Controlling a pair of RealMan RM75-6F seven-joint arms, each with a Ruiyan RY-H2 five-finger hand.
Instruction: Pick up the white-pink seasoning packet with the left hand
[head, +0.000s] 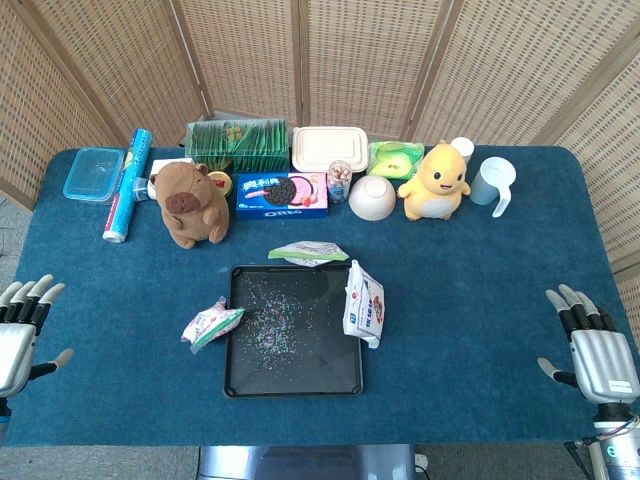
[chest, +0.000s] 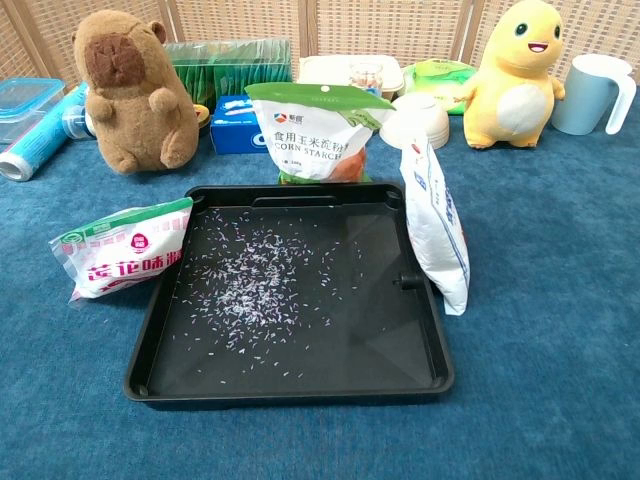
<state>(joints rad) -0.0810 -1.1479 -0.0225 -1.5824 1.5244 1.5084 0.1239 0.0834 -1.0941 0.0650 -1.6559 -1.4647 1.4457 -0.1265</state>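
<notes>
Well apart: left robot hand (head: 22, 330), packet (head: 211, 324).

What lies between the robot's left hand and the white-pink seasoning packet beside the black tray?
Only bare blue tablecloth lies between the left hand and the white-pink seasoning packet. The head view shows this stretch; the chest view leaves the hand out.

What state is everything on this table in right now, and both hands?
Pink packet: lying left of the tray, untouched.
Tray: sprinkled with bits.
Cornstarch bag: upright behind the tray.
White bag: leaning on the tray's right rim.
Left hand: open.
Right hand: open.
</notes>
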